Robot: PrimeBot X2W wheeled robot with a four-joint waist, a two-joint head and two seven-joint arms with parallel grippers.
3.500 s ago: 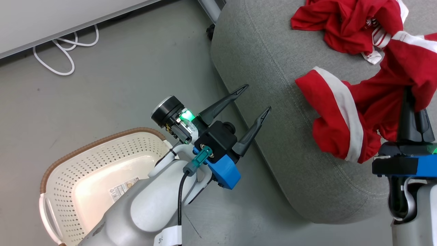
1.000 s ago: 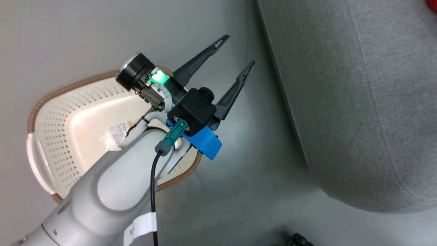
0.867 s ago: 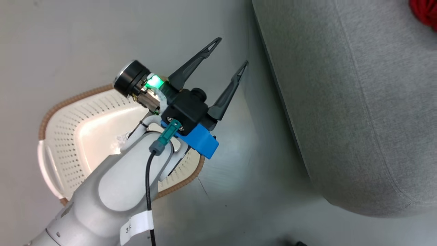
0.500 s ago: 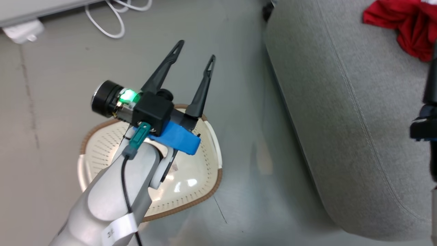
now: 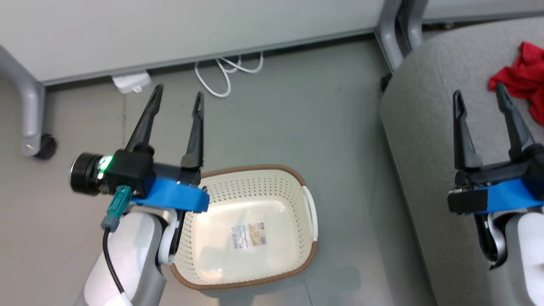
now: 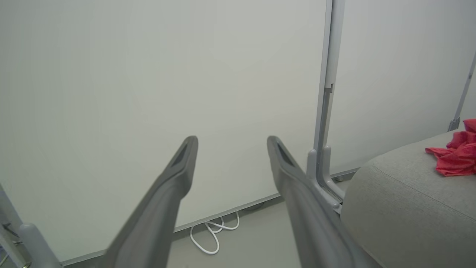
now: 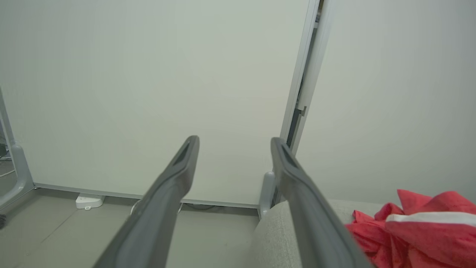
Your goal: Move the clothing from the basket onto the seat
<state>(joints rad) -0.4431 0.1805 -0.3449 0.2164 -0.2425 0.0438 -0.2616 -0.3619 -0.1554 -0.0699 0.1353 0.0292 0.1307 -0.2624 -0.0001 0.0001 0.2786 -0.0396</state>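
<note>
Closest in: basket (image 5: 255,168), nothing inside but a paper label (image 5: 248,236). Over the basket's left rim: left tool (image 5: 178,91), fingers spread, gripping nothing. To the basket's right, above the seat (image 5: 425,140): right tool (image 5: 479,90), likewise spread and empty. Farthest from the basket, up and to its right on the seat: clothing (image 5: 520,80), a red heap just ahead and right of the right tool's fingertips. Nearer arm for any tidying: the right. Probably nothing more to fetch from the basket.
</note>
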